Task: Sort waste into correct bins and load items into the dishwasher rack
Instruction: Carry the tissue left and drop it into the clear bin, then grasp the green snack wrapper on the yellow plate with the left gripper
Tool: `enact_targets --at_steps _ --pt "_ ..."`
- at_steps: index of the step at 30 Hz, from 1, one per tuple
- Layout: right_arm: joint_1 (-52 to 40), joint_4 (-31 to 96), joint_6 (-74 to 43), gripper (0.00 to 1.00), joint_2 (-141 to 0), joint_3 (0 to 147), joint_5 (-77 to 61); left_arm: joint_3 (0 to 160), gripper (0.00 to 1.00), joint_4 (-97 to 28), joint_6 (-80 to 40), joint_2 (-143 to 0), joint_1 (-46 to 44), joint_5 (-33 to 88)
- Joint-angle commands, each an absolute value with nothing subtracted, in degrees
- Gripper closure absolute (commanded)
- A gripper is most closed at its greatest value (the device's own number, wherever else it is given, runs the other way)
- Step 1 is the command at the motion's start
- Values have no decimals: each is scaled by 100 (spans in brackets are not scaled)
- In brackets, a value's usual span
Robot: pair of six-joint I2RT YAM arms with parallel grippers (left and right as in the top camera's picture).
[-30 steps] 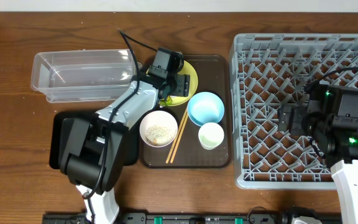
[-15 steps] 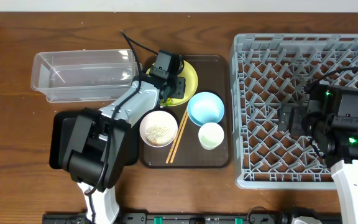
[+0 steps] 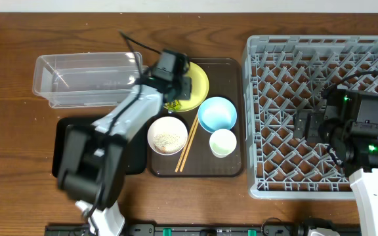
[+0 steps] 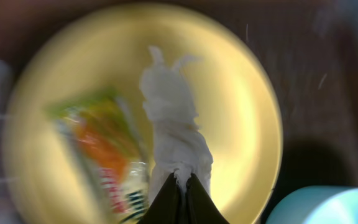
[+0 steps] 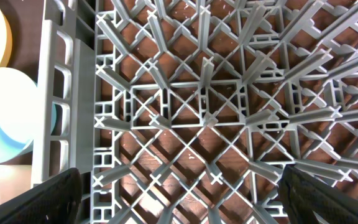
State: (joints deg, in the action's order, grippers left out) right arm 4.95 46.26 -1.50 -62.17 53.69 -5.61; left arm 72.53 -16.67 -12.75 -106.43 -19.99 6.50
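Brown serving tray (image 3: 231, 167) — mid-table, wooden table (image 3: 12, 144) (dark grain)

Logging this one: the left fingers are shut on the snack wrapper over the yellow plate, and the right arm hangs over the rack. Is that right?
Not quite. The left wrist view shows the left fingers shut on the crumpled white paper, not the snack wrapper, which lies on the yellow plate. The rest stands.

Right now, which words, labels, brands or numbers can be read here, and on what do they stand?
None can be read.
The snack wrapper on the yellow plate: print too blurred to read.
The white paper scrap, dishwasher rack, clear tub: no writing visible.
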Motion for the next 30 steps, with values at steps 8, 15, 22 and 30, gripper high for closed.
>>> enact_targets --at_steps 8,15,22,30 --pt "336 4633 -211 1 -6176 5511 -604 7275 94 -1857 -3208 -9286 -519 54" --pt "336 4633 -211 1 -6176 5511 -602 7271 60 -2338 -3564 -9592 -86 43" --pt "336 4626 -209 1 -6176 5511 -602 7273 50 -2268 -2536 -9480 -384 954" --pt "336 4606 -209 1 -6178 5511 -602 7231 45 -2777 -2104 -9627 -1315 884"
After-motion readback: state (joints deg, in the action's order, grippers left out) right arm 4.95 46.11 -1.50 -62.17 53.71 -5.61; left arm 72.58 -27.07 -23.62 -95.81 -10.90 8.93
